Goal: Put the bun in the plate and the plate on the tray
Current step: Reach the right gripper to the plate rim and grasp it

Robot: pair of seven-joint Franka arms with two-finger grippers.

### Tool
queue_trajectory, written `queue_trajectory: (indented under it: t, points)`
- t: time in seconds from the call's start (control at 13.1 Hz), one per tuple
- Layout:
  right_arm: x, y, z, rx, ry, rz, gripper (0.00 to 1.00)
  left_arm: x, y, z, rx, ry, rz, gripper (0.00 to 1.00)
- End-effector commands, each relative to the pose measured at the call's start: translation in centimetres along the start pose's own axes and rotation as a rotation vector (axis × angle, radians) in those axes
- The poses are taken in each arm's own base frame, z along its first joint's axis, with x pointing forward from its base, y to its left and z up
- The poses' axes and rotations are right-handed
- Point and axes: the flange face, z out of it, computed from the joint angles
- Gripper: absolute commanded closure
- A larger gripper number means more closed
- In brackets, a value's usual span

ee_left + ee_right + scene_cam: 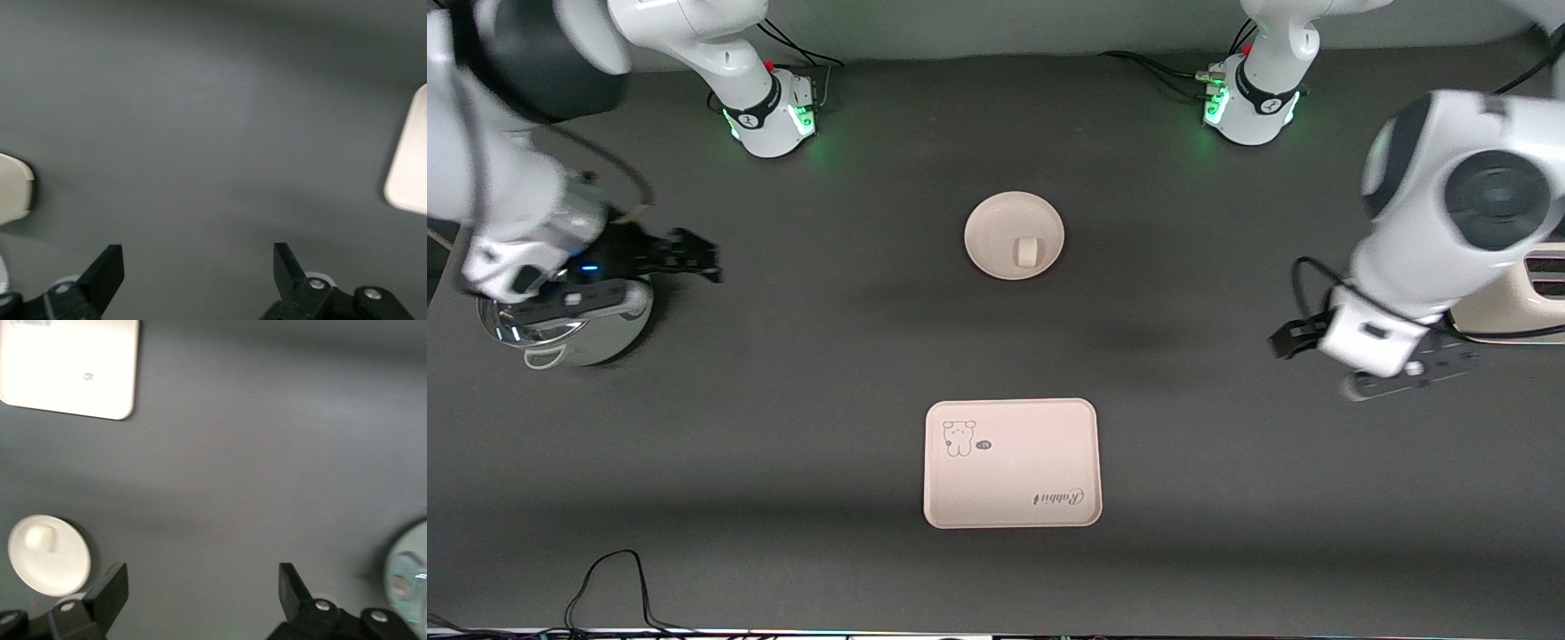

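Observation:
The round cream-pink plate [996,222] lies at the table's middle, with the small off-white bun [1027,252] in it. The rectangular tray [1011,480], with its animal drawing and "Rabbit" script, lies nearer to the front camera than the plate and holds nothing. My right gripper [707,258] is open and empty over the right arm's end of the table. Its wrist view shows the plate [60,570], bun [39,537] and tray [70,363] beyond the open gripper [200,587]. My left gripper [1285,342] is open and empty over the left arm's end. Its wrist view [198,267] shows the tray's edge [410,160].
A white pot [560,324] with a clear glass lid stands under the right arm's hand and shows in the right wrist view [407,580]. A cream appliance [1520,307] stands at the left arm's end of the table and shows in the left wrist view [13,187]. Cables lie along the near edge.

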Motion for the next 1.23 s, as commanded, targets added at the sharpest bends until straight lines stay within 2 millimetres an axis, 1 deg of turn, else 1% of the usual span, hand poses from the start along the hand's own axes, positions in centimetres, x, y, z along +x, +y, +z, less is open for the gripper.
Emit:
queue_trajectory:
  t: [0.0,0.08,0.23,0.31,0.38,0.46,0.54,0.61,0.69,0.84,1.07,1.15]
  points:
    - [-1.6,-7.6,2.4,0.007,0.012,0.043,0.0,-1.9,-6.0,-3.4,-0.019,-0.036,0.029,0.0]
    - [-2.3,-10.6,3.3,0.004,0.001,0.001,0.0,-2.5,-7.6,-3.7,-0.015,-0.034,0.044,0.0]
    - [-3.4,-16.1,5.3,0.005,0.0,-0.001,0.0,-3.3,-9.3,-3.3,-0.008,-0.039,0.053,0.0]
    - [-4.4,-18.8,6.2,0.007,0.003,0.008,0.0,-3.9,-9.8,-3.0,-0.006,-0.041,0.058,0.0]
    - [-5.5,-21.1,7.3,0.009,0.006,0.029,0.0,-4.0,-10.9,-2.7,-0.01,-0.034,0.068,0.0]
    - [-6.9,-23.2,8.4,0.016,0.013,0.052,0.0,-3.8,-12.2,-2.3,-0.012,-0.035,0.084,0.0]
    - [-8.6,-25.5,9.6,0.021,0.018,0.049,0.0,-3.7,-12.7,-2.3,-0.013,-0.034,0.098,0.0]
    - [-10.2,-27.0,10.5,0.021,0.013,0.042,0.0,-3.5,-13.1,-2.2,-0.013,-0.036,0.093,0.0]
    - [-11.5,-27.6,11.1,0.032,0.004,0.033,0.0,-3.5,-13.1,-2.2,-0.013,-0.037,0.092,0.0]
    - [-13.9,-27.5,11.2,0.121,-0.025,0.06,0.0,-3.2,-13.0,-2.1,-0.014,-0.037,0.093,0.0]
    - [-18.0,-26.5,10.9,0.13,-0.015,0.028,0.0,-3.4,-11.8,-2.2,-0.015,-0.036,0.113,0.0]
    - [-19.2,-26.2,11.2,0.129,-0.012,0.02,0.0,-3.4,-11.5,-2.3,-0.026,-0.035,0.115,0.0]
